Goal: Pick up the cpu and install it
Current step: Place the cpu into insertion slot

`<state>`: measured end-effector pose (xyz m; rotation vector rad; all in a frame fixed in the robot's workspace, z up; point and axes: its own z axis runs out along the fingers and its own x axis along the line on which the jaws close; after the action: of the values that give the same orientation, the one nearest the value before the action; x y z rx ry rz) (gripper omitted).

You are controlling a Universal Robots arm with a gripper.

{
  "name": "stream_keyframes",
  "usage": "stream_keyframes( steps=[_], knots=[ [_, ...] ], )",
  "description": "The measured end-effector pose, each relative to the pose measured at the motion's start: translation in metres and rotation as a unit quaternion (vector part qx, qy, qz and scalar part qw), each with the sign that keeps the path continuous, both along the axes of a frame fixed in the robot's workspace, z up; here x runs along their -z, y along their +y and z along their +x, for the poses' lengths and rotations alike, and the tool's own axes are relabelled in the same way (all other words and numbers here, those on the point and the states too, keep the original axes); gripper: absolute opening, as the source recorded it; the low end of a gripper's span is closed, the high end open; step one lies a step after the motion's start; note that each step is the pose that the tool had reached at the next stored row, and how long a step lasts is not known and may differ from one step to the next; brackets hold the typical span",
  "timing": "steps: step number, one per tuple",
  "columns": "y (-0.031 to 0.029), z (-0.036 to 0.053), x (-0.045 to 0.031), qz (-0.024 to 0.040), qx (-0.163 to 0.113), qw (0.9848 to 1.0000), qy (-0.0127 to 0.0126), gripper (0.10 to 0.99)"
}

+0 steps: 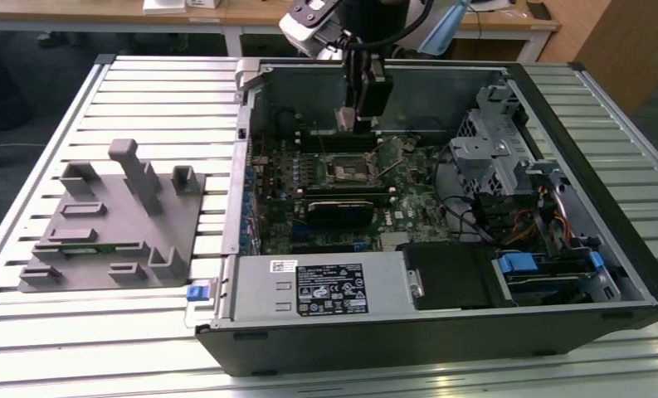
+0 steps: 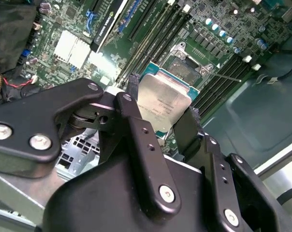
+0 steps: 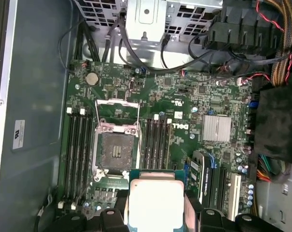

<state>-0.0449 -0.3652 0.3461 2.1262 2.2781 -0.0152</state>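
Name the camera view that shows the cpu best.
The second wrist view: the cpu shows its silvery top nearly whole, clamped in the gripper. The first wrist view cuts part off at the frame edge; the exterior view shows it too small to judge.

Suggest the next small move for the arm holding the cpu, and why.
Probably slide the cpu sideways, without lowering, until it is centred over the open CPU socket. The jaws are shut on the cpu above the motherboard, and in the first wrist view it sits offset from the socket, whose seat looks bare.
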Motion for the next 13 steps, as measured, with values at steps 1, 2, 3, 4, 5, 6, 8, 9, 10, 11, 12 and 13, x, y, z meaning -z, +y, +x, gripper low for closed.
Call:
stream_keyframes(
  steps=[1, 2, 3, 4, 5, 6, 8, 9, 10, 11, 12, 13],
  knots=[
    [0.0001, 0.0, 0.001, 0.0, 0.0, 1.0, 0.0, 0.541],
    [0.0002, 0.0001, 0.0019, -0.0001, 0.0, 1.0, 0.0, 0.541],
    [0.0003, 0.0001, 0.0028, 0.0, 0.0, 1.0, 0.0, 0.541],
    [0.0004, 0.0001, 0.0035, -0.0001, 0.0, 1.0, 0.0, 0.541],
    [0.0005, 0.0001, 0.0042, -0.0001, 0.0, 1.0, 0.0, 0.541],
    [0.0006, 0.0001, 0.0047, -0.0001, 0.0, 1.0, 0.0, 0.541],
    [0.0008, 0.0001, 0.0054, -0.0006, 0.0, 1.0, 0.0, 0.541],
    [0.0008, 0.0001, 0.0056, -0.0006, 0.0, 1.0, 0.0, 0.541],
    [0.0007, 0.0001, 0.0057, -0.0006, 0.0, 1.0, 0.0, 0.541],
    [0.0007, 0.0001, 0.0058, -0.0007, 0.0, 1.0, 0.0, 0.541],
    [0.0008, 0.0001, 0.0059, -0.0006, 0.0, 1.0, 0.0, 0.541],
    [0.0008, 0.0001, 0.0061, -0.0006, 0.0, 1.0, 0.0, 0.541]
  ],
)
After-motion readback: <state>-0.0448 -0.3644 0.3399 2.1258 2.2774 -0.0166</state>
